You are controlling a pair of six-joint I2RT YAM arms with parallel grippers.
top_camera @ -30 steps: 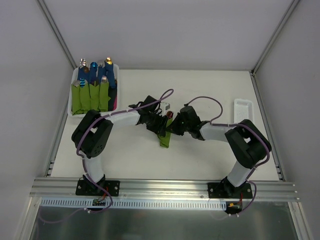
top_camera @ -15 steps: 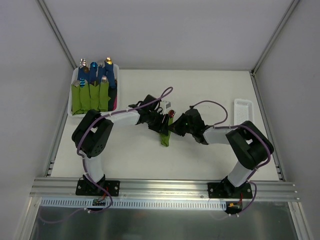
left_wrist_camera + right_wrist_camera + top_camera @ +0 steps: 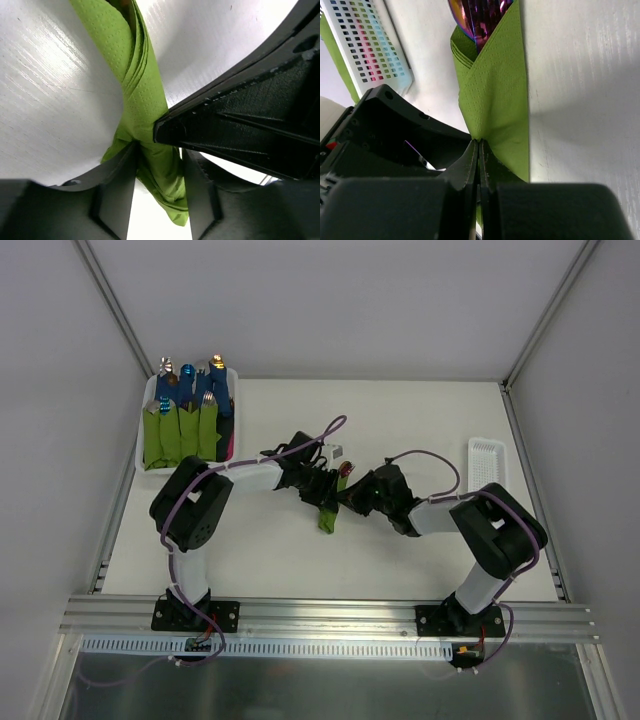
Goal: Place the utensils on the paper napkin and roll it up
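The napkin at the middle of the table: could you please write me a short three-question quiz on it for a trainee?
1. True or false: the napkin lies spread out flat as an open square.
2. In the right wrist view, what sticks out of the napkin's far end? A: a shiny purplish utensil. B: a pencil. C: nothing.
3. Which arm's tool has the napkin between its fingers?

Key
1. False: it is folded into a narrow bundle.
2. A.
3. The left tool. Its wrist view shows the bundle bunched between both fingers.
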